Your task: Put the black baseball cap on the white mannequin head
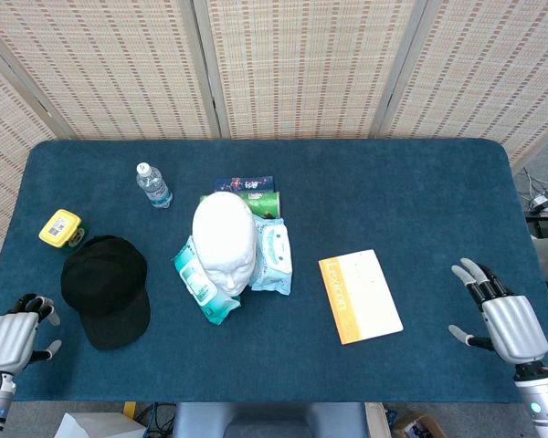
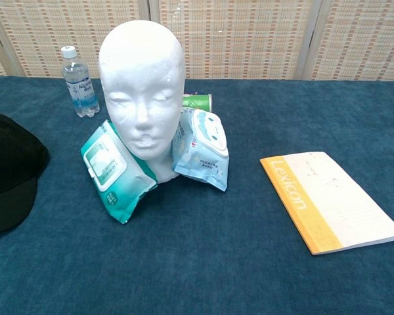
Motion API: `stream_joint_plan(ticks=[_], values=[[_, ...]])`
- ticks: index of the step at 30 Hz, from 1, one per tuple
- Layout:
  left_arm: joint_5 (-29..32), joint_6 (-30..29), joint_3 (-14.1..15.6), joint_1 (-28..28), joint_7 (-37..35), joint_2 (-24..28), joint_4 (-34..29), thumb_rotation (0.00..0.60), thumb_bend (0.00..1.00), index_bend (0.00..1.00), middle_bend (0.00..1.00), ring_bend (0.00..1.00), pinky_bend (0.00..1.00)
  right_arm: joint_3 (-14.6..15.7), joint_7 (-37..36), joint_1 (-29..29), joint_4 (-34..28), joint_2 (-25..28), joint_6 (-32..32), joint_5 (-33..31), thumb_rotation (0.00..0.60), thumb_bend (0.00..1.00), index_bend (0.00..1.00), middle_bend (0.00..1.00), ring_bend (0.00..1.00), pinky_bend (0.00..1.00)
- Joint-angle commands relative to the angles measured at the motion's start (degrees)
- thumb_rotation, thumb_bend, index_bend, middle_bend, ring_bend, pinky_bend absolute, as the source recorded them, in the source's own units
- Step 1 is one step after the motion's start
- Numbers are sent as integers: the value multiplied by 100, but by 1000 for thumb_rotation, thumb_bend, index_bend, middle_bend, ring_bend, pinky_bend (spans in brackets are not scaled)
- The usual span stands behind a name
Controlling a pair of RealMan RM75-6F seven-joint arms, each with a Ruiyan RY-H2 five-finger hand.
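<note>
1. The black cap point(image 1: 106, 290) lay flat on the blue table point(image 1: 411, 196), on the left side, near the front edge.
2. The white head point(image 1: 226, 241) stood upright in the middle of the table, well apart from the cap.
3. A green pack of wipes point(image 2: 114, 170) leaned on the head's left side, and a blue pack of wipes point(image 2: 202, 148) leaned on its right side.
4. The left hand point(image 1: 16, 338) hovered at the near left corner, just beside the cap, fingers curled in and holding nothing.
5. The right hand point(image 1: 499, 313) hovered at the near right, fingers spread and holding nothing.
6. An orange and white notebook point(image 1: 360, 296) lay right of the head.
7. A water bottle point(image 1: 152, 184) stood far left, and a yellow box point(image 1: 61, 227) sat behind the cap.
</note>
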State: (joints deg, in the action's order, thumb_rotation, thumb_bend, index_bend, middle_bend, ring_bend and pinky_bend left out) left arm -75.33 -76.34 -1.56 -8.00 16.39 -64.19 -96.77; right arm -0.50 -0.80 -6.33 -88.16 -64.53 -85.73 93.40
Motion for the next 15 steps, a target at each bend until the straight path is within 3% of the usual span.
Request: stream_joint_plan(ticks=[1, 6, 15], values=[[27, 42, 0, -22, 31, -15, 2, 600, 179, 488, 293, 153, 407, -6, 8, 4, -6, -2, -7, -9, 600, 0, 20, 110, 123, 457], [61, 94, 4, -41, 3, 7, -11, 600, 180, 488, 298, 164, 414, -26, 70, 3, -32, -11, 22, -64, 600, 0, 20, 117, 123, 457], [-463, -58, 196, 31, -297, 98, -156, 600, 180, 481, 355, 300, 524, -44, 100, 28, -83, 2, -11, -96, 600, 0, 20, 139, 123, 457]])
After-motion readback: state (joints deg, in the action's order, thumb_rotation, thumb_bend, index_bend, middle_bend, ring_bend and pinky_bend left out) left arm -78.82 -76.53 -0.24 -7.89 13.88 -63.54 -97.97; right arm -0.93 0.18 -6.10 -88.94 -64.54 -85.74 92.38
